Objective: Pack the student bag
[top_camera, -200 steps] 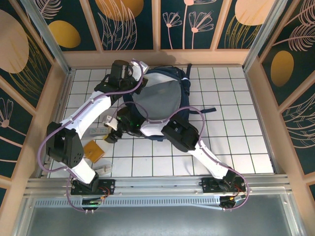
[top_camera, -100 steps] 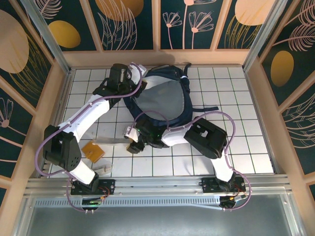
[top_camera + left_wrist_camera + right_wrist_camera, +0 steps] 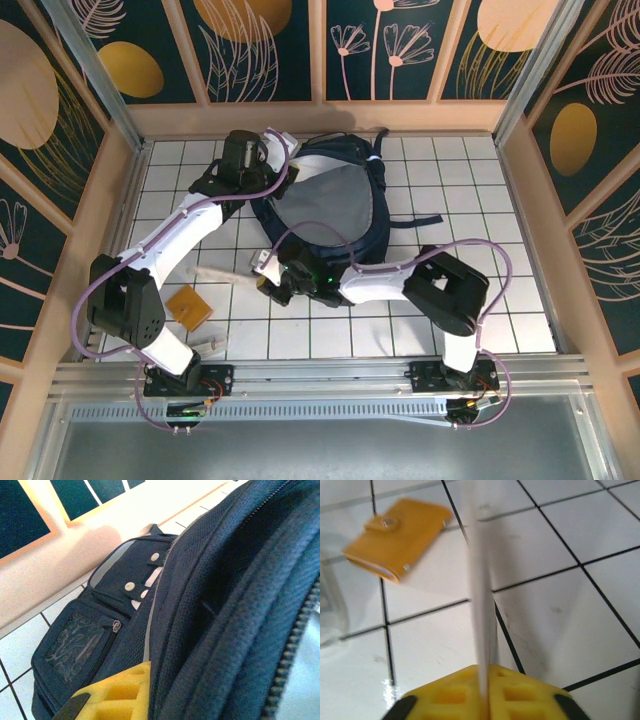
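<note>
The student bag [image 3: 335, 195], a large dark navy backpack, lies at the back middle of the tiled floor with its grey inside showing. My left gripper [image 3: 270, 168] is shut on its left opening edge. In the left wrist view one yellow pad [image 3: 120, 692] presses the navy fabric [image 3: 220, 610], and the other pad is hidden behind it. My right gripper [image 3: 264, 281] sits in front of the bag, shut on a thin white strip [image 3: 218, 272] that points left. In the right wrist view the strip [image 3: 479, 595] stands edge-on between both yellow pads [image 3: 450, 695].
An orange snap wallet [image 3: 190, 305] [image 3: 397, 527] lies on the tiles left of the right gripper. A small clear item [image 3: 210, 343] rests near the front edge. Wooden walls [image 3: 90, 230] close in the floor on the left, back and right.
The right gripper has picked the white strip up off the tiles and now holds it pointing left. The right elbow has swung right. The left gripper has stayed on the bag's edge.
</note>
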Robot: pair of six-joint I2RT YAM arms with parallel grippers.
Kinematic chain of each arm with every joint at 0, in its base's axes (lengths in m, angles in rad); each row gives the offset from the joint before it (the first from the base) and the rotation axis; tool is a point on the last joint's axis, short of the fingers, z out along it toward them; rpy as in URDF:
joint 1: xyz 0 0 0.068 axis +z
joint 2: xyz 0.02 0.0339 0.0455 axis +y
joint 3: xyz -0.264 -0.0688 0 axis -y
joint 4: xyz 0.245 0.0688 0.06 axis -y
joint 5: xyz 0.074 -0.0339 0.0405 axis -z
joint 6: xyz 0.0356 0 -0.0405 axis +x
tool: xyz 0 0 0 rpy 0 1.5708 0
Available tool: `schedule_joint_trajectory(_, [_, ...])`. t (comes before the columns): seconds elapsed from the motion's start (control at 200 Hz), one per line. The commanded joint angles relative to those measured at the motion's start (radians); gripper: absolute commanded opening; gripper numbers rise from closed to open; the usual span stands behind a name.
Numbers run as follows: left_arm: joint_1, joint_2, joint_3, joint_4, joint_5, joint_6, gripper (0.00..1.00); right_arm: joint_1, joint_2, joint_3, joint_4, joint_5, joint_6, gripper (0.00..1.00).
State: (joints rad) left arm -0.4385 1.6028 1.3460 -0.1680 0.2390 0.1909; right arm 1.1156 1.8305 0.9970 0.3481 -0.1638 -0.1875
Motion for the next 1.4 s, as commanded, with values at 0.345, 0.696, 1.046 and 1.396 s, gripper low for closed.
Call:
schedule_joint_trajectory(0.345, [0.006,-0.054,0.037,0.061,0.031,0.061,0.00,0.028,-0.254,-0.129,-0.010,0.005,-0.027,0.00])
schedule_joint_trajectory(0.696, [0.003,-0.191,-0.098,0.082,0.150,0.474,0.00,-0.012,-0.750,-0.117,-0.635,0.117,-0.646,0.00])
schedule_joint_trajectory(1.046, [0.003,-0.239,-0.133,0.173,0.348,0.554,0.00,-0.359,-0.664,-0.068,-0.506,0.063,-0.843,0.00])
schedule_joint_trajectory(1.396, [0.003,-0.254,-0.112,0.234,0.385,0.469,0.00,-0.427,-0.319,-0.057,-0.179,0.285,-0.687,0.00])
